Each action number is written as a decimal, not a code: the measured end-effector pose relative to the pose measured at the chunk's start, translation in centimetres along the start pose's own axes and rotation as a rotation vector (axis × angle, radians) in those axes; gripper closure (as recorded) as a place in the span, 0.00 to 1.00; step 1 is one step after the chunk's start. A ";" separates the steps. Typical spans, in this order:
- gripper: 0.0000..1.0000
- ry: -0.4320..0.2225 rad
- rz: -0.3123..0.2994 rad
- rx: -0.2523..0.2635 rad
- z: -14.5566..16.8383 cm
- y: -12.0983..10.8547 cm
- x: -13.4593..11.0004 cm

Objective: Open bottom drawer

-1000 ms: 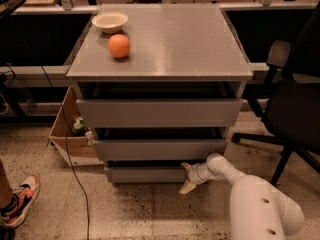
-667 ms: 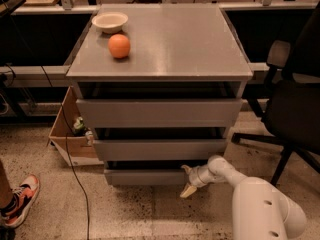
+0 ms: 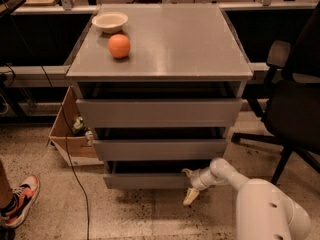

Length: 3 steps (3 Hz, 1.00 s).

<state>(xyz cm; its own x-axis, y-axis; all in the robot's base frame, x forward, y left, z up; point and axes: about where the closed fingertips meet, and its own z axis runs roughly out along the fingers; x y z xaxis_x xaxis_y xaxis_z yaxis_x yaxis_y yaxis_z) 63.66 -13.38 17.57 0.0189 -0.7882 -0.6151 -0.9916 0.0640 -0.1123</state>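
Observation:
The bottom drawer (image 3: 145, 180) is the lowest, narrowest grey flat front of three in a grey cabinet, near the floor. A dark gap shows above its front. My gripper (image 3: 189, 184) is at the drawer front's right end, on a white arm (image 3: 265, 209) that comes in from the lower right. One finger (image 3: 188, 173) sits at the drawer's top edge and the other finger (image 3: 191, 196) hangs below the front, so the gripper is open and spans the front's edge.
The middle drawer (image 3: 160, 149) and top drawer (image 3: 160, 113) sit above. On the cabinet top (image 3: 200, 44) are an orange (image 3: 119, 46) and a white bowl (image 3: 109, 21). A black office chair (image 3: 295, 109) stands right, a cardboard box (image 3: 67, 134) and cable left, a person's shoe (image 3: 19, 199) lower left.
The view and the gripper stay almost the same. The gripper holds its place at the bottom drawer's right end; the drawer front has moved outward, and the gap above it is wider.

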 end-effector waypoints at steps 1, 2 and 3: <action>0.00 0.001 -0.001 -0.008 0.2 0.0 0.0; 0.00 0.003 -0.004 -0.027 0.7 -0.1 -0.1; 0.19 -0.003 -0.020 -0.078 1.2 0.3 -0.3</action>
<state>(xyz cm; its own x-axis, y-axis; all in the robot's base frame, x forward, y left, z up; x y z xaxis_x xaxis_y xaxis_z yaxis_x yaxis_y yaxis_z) 63.51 -12.45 16.79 0.0387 -0.7870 -0.6158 -0.9980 0.0004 -0.0634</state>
